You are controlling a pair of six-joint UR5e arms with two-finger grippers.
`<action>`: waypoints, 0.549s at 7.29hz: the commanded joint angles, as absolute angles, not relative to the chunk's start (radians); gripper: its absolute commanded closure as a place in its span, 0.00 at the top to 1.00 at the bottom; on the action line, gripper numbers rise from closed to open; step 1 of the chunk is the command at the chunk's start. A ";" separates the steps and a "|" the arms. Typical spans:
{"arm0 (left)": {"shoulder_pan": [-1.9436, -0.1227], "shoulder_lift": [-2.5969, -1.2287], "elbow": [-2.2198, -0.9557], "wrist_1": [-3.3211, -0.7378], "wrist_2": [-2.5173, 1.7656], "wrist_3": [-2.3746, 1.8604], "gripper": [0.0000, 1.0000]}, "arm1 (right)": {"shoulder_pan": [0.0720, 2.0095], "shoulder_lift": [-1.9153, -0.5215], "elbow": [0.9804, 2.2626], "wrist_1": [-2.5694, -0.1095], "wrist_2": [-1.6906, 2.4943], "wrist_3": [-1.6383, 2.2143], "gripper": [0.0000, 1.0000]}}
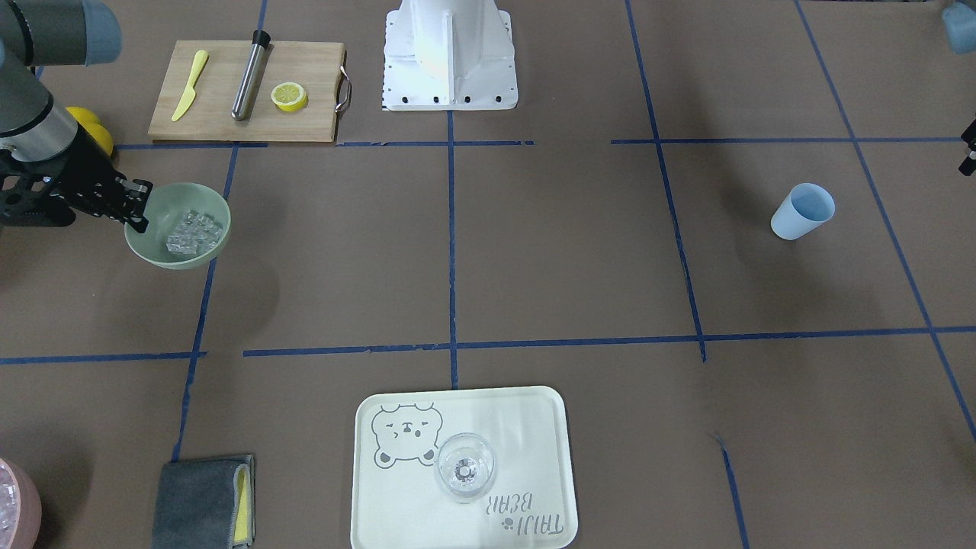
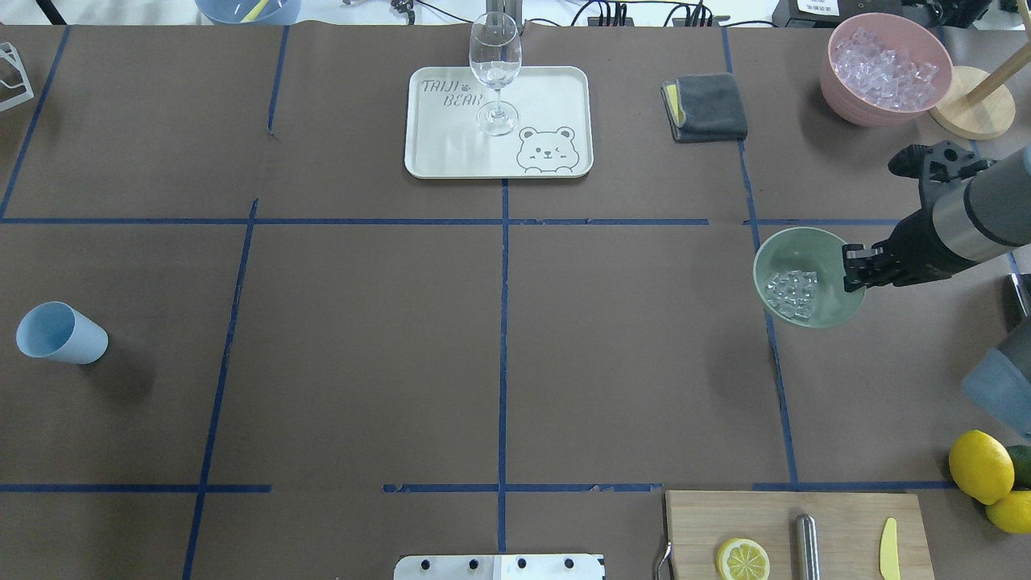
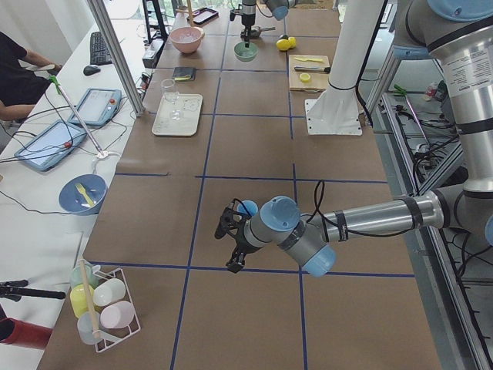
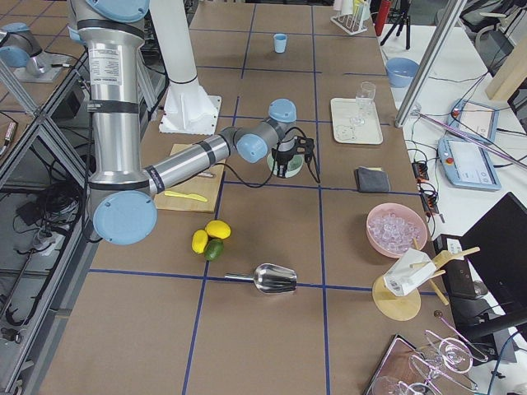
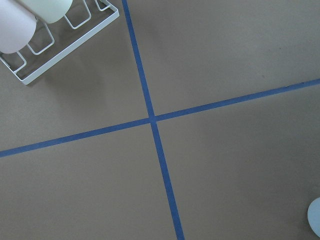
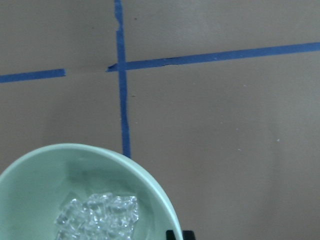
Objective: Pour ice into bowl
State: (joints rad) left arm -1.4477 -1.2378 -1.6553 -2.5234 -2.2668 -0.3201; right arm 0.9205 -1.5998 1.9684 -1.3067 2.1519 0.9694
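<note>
**Green bowl of ice held up by the right gripper**

The big brown table (image 2: 362, 362) fills the overhead view. The right arm (image 2: 966, 217) comes in from the right edge. A pale tray (image 2: 548, 89) sits at the top middle with a wine glass (image 2: 494, 68) standing on it. The green bowl (image 2: 793, 250) is at the middle right, up off the table, with its shadow on the table nearby. The right gripper (image 2: 854, 270) is pinched tight on the bowl's rim. The left gripper (image 3: 231, 240) shows in the left side view, near the blue cup (image 2: 60, 333), and partly at the right edge of the front view. It is wide open. The ice (image 2: 791, 292) lies in a small heap inside the bowl.
</note>
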 commanded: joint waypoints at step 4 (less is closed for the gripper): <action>-1.453 -1.236 -1.713 -2.523 -2.304 -0.310 1.00 | 0.937 -1.701 1.787 -0.982 2.244 0.971 0.00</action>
